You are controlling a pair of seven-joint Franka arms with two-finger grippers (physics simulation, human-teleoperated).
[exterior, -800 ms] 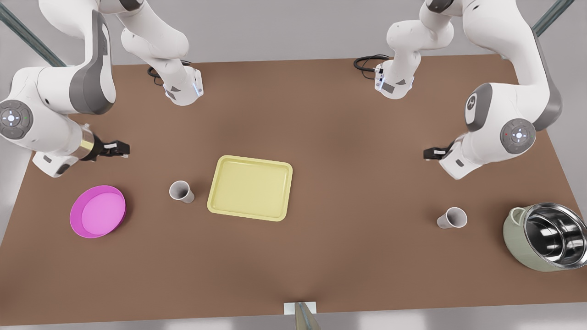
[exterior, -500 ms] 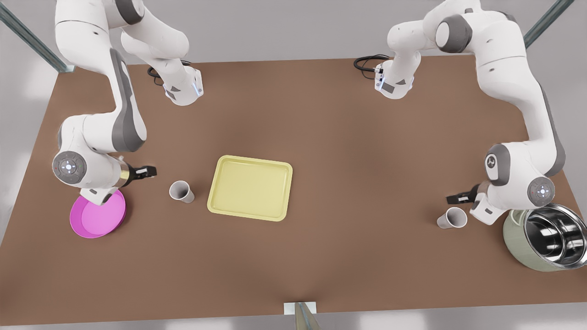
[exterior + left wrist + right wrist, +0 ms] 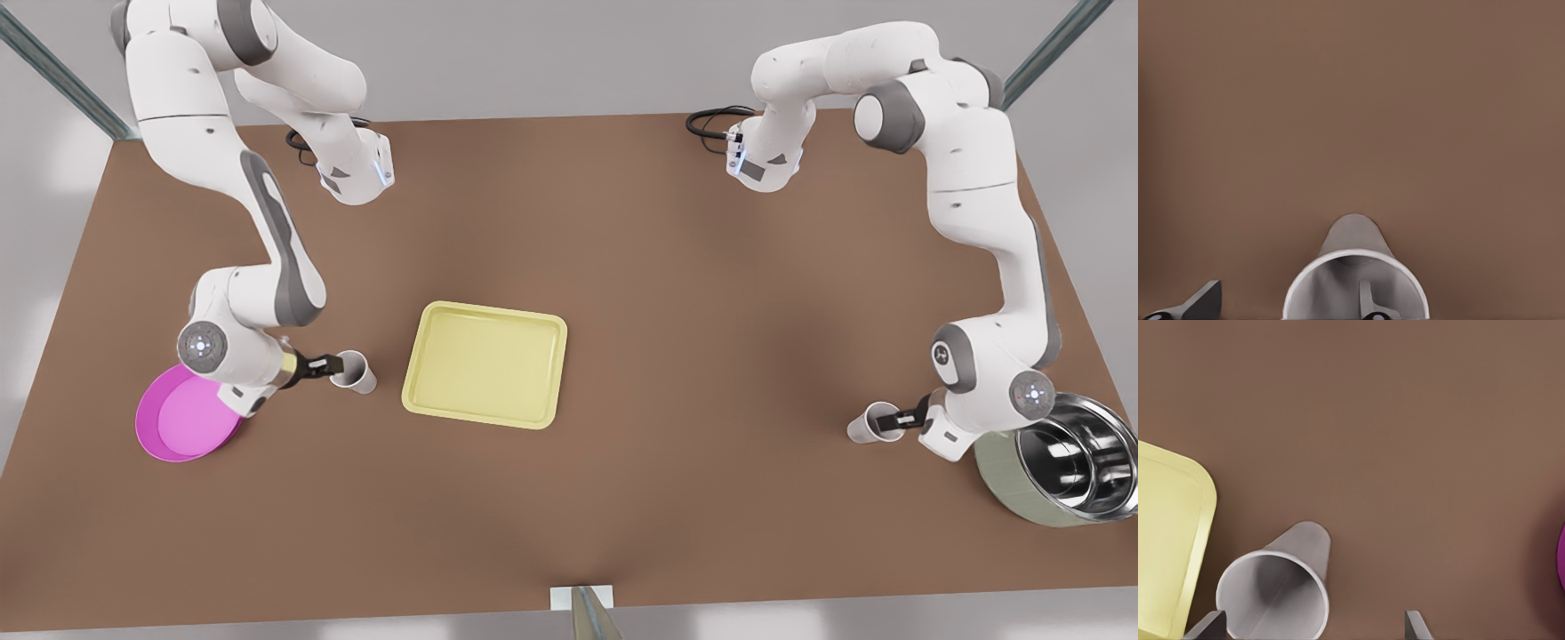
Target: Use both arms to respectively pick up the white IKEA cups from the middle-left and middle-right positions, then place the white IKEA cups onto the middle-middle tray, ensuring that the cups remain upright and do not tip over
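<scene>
While both arms are bending low over the brown worktop (image 3: 676,293), the right gripper (image 3: 331,364) is sitting at the front view's left. Its fingers (image 3: 1417,625) are standing wide open around the small white tapered cup (image 3: 357,375), not clamping it. This cup is standing upright just beside the flat pale yellow rectangular tray (image 3: 484,364). The left gripper (image 3: 902,418) is at the front view's right. Its fingers (image 3: 1368,301) are open, straddling the wall of the second white cup (image 3: 867,427), one inside and one outside, well apart from the tray.
</scene>
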